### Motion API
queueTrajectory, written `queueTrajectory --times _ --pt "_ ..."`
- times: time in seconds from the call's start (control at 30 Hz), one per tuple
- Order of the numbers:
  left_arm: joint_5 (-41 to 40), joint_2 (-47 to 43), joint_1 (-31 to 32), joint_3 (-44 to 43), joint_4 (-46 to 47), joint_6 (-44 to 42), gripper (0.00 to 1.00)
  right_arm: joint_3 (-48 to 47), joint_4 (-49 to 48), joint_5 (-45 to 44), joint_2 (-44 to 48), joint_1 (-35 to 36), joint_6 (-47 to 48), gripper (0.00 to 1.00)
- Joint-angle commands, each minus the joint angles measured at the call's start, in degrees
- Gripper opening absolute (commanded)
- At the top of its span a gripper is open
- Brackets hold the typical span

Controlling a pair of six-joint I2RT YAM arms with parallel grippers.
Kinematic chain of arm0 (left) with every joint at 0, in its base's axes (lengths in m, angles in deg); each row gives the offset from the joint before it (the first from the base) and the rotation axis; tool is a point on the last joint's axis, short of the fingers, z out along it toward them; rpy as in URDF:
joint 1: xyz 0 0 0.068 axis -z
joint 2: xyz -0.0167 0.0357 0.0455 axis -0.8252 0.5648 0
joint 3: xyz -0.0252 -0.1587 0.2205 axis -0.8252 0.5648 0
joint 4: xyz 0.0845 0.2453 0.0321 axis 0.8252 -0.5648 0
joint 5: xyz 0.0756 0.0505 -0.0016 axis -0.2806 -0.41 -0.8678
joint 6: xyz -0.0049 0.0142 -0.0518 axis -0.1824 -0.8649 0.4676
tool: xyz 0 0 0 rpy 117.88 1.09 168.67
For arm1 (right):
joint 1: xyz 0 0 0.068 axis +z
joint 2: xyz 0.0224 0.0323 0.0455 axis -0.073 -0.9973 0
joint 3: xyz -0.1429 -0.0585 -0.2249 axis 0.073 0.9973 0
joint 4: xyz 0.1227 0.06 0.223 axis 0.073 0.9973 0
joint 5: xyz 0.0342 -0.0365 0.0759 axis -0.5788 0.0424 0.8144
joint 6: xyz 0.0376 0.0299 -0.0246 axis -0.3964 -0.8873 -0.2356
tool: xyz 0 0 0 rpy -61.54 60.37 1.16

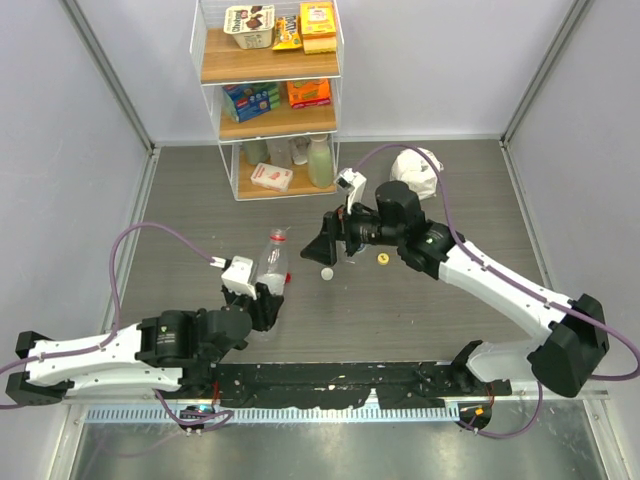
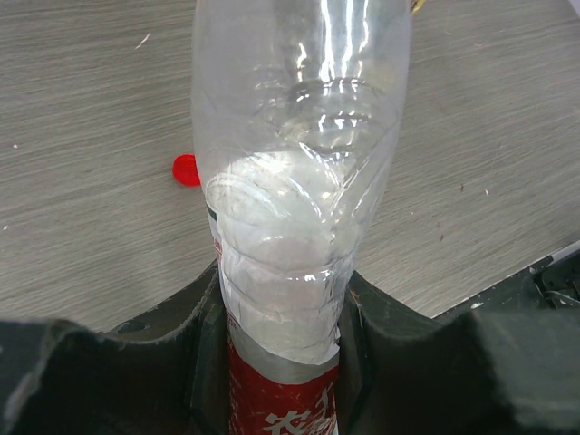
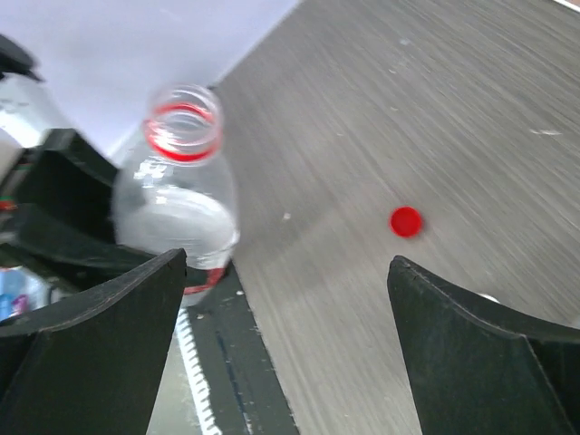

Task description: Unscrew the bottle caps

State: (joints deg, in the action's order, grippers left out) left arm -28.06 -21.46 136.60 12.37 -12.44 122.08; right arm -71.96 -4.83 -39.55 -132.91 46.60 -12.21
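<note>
- Though clenched low at its red label by the left gripper, the clear thin plastic bottle looked light and crushable; its neck seemed stiffer.
- Jaws of the right gripper stood released, empty.

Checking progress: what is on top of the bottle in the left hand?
Nothing: the bottle is uncapped, only a red ring on its neck. The left hand grips it above its base.
</note>
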Motion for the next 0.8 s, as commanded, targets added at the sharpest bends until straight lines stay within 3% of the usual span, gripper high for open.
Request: queueTrajectory --times 0.0,0.17,0.33,0.47,0.53,0.57,0.63,0.77 --pt "2.0 -1.1 0.0 1.1 6.7 -3.0 0.0 2.0 -11.7 12.4 2.8 -0.5 -8.8 0.96" --pt "7.0 -1.9 0.1 3.1 15.5 -8.0 0.0 4.0 -25.2 16.7 0.8 -0.6 -19.5 0.96" --pt "8.8 -0.4 0.0 3.1 18.6 -9.6 0.0 3.4 -27.8 16.7 -0.8 -0.5 -21.9 0.93" --pt "10.1 2.2 0.0 2.1 20.1 -10.5 0.0 3.2 -28.4 16.7 -1.7 -0.4 -22.9 0.82" --pt "10.5 3.5 0.1 1.6 20.8 -11.0 0.0 3.1 -28.4 16.7 -2.2 -0.4 -22.9 0.62" --pt "10.5 4.0 0.0 1.4 21.1 -11.1 0.0 2.9 -28.3 16.9 -2.4 -0.4 -23.1 0.46" --pt "10.3 5.2 0.0 0.5 21.1 -11.1 0.0 3.0 -27.9 17.0 -2.5 -0.4 -23.2 0.24" --pt "9.6 6.3 0.0 -1.7 19.5 -11.0 0.06 2.8 -23.3 14.9 -0.6 -0.4 -20.1 0.02"
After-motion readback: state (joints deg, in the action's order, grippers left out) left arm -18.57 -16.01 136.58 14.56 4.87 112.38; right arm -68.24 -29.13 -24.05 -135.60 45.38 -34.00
